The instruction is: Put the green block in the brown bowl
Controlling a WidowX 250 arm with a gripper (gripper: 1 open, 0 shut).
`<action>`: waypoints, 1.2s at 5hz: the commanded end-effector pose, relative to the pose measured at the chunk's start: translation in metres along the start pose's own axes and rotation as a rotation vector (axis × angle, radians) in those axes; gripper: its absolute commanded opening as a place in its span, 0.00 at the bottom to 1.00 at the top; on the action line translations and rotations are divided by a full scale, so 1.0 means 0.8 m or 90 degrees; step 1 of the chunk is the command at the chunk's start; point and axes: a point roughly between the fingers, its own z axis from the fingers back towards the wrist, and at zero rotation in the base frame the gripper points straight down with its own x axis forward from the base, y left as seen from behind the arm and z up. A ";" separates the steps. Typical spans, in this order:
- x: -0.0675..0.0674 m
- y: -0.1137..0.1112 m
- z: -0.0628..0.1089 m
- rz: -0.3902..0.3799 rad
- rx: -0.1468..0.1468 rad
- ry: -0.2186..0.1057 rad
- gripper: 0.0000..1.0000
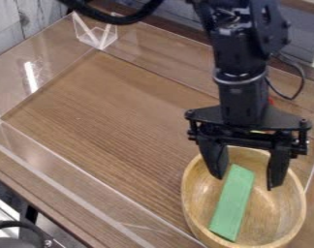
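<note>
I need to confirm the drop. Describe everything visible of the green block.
The green block is a flat, elongated slab of solid mid-green with a matte look. It lies inside the brown bowl, slanted, its upper end toward the open pincer above and its lower end near the bowl's front rim. It rests on the bowl's wooden inner surface. The fingers straddle its top end without gripping it.

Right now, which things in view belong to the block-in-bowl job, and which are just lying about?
Belongs to the job:
- green block, lying inside the bowl
- brown bowl
- gripper, jaws open above the block

Just lying about:
- clear plastic wall around the wooden table
- clear corner bracket
</note>
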 end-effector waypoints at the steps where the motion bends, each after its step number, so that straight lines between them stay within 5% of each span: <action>1: 0.005 -0.018 0.014 0.012 -0.015 -0.033 1.00; 3: 0.021 -0.024 0.010 -0.045 -0.014 -0.007 1.00; 6: 0.008 -0.018 -0.013 -0.056 -0.013 0.009 1.00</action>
